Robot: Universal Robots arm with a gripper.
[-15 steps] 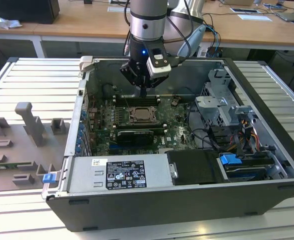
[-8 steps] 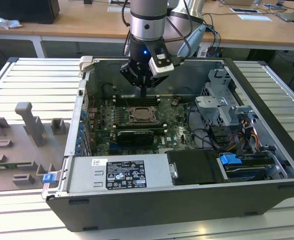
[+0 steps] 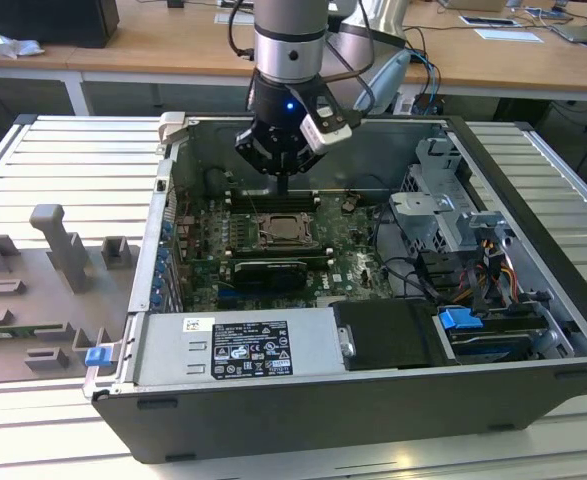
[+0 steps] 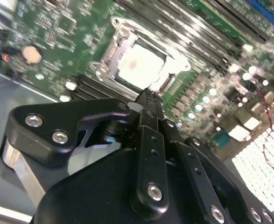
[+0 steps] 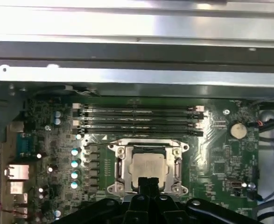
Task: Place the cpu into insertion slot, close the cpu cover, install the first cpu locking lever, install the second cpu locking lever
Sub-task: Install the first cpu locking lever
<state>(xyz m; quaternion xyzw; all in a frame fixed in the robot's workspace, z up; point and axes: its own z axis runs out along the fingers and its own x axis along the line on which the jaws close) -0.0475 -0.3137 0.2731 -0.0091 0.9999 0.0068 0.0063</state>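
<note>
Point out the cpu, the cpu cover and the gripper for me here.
cpu (image 5: 148, 165), first wrist view, middle of its pale metal top.
cpu cover (image 5: 123, 165), first wrist view, one side band of the frame.
gripper (image 4: 146, 94), second wrist view, at its fingertips.

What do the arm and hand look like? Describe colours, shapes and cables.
Silver-grey cylindrical arm with a black wrist section showing a blue light; black cables loop beside it. The hand is black, with jointed links and silver screw heads.
</note>
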